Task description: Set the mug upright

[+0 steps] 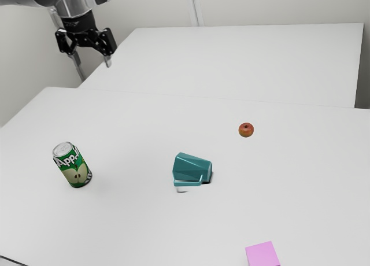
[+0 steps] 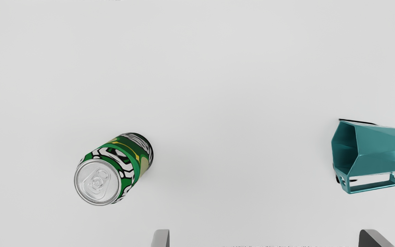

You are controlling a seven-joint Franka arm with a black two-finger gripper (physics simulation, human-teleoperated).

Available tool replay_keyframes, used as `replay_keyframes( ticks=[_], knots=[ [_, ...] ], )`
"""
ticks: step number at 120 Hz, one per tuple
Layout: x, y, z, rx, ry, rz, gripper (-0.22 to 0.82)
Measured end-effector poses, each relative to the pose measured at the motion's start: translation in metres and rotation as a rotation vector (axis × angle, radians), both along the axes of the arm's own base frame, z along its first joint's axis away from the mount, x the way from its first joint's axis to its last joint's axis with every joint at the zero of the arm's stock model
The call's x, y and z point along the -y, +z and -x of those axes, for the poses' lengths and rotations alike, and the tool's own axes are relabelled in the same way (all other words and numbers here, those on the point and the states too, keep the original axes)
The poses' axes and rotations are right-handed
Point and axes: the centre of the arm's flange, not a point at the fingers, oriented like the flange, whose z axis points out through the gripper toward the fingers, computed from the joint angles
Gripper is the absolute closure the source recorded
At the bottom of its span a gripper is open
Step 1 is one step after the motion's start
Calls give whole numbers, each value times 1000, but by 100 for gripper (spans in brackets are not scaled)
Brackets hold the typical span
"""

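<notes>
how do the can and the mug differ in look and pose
The can stands upright, while the mug lies on its side. The can is green with printed lettering and an apple picture; the mug is plain teal. The can is closed on top and has no handle; the mug has an open mouth and a handle. Both rest on the table.

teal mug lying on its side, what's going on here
The robot arm isn't handling anything: its open gripper hangs above the table, empty. The teal mug lies on its side, its mouth toward the standing green can, so it has yet to be set upright. A red apple and a pink block also rest there.
</notes>
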Motion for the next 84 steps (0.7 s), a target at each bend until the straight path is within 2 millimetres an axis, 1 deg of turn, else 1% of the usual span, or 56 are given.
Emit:
replay_keyframes(
  ticks=[14, 16, 20, 28, 32, 39, 45, 48, 54, 61, 71, 84],
  knots=[
    [11, -1, -1, 4, -32, 40, 0],
    [12, -2, -2, 3, -35, 50, 0],
    [16, -10, -6, -6, -40, 90, 0],
    [14, -41, -19, -33, -23, 198, 0],
    [11, -63, -27, -50, -3, 273, 0],
    [10, -111, -36, -78, 33, 414, 0],
    [13, -153, -36, -95, 70, 543, 0],
    [13, -170, -36, -93, 90, 601, 0],
    [14, -203, -28, -87, 132, 710, 0],
    [16, -231, -12, -64, 178, 816, 0],
    [14, -259, 11, -13, 233, 916, 0],
    [10, -294, 41, 50, 290, 992, 0]
  ],
)
